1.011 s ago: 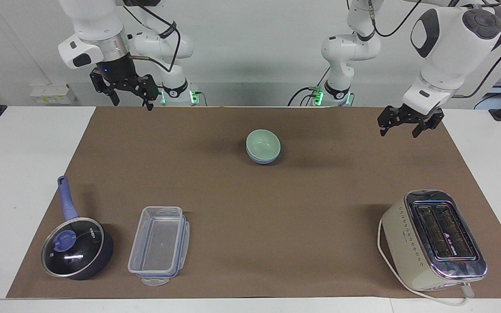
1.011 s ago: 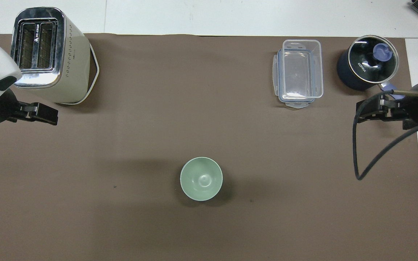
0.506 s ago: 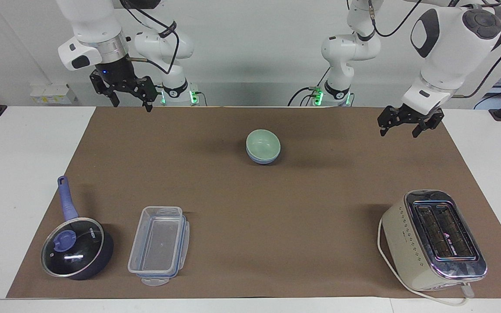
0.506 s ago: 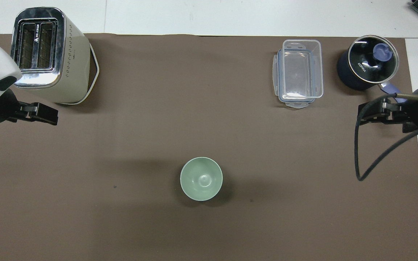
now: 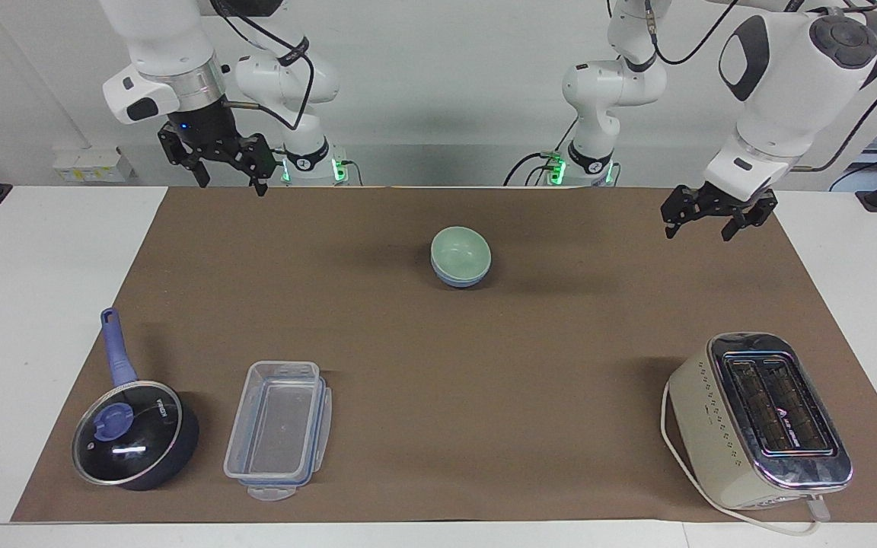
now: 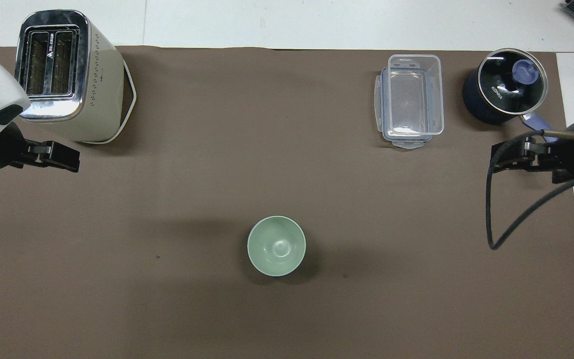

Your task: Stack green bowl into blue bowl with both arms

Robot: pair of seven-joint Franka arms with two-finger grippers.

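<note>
The green bowl (image 5: pixel 460 250) (image 6: pixel 276 246) sits nested inside the blue bowl (image 5: pixel 460 281) at the middle of the brown mat, nearer the robots' end. Only the blue bowl's lower wall shows in the facing view, and from overhead the green bowl hides it. My left gripper (image 5: pixel 698 231) (image 6: pixel 70 159) hangs open and empty above the mat's edge toward the left arm's end, well apart from the bowls. My right gripper (image 5: pixel 231 185) (image 6: pixel 495 162) hangs open and empty, raised above the mat's corner toward the right arm's end.
A cream toaster (image 5: pixel 758 420) stands farther from the robots at the left arm's end. A clear plastic container (image 5: pixel 279 429) and a dark blue lidded saucepan (image 5: pixel 132 434) stand farther from the robots at the right arm's end. The brown mat (image 5: pixel 484 380) covers most of the white table.
The right gripper has stayed essentially in place. The left gripper and the nested bowls have not moved.
</note>
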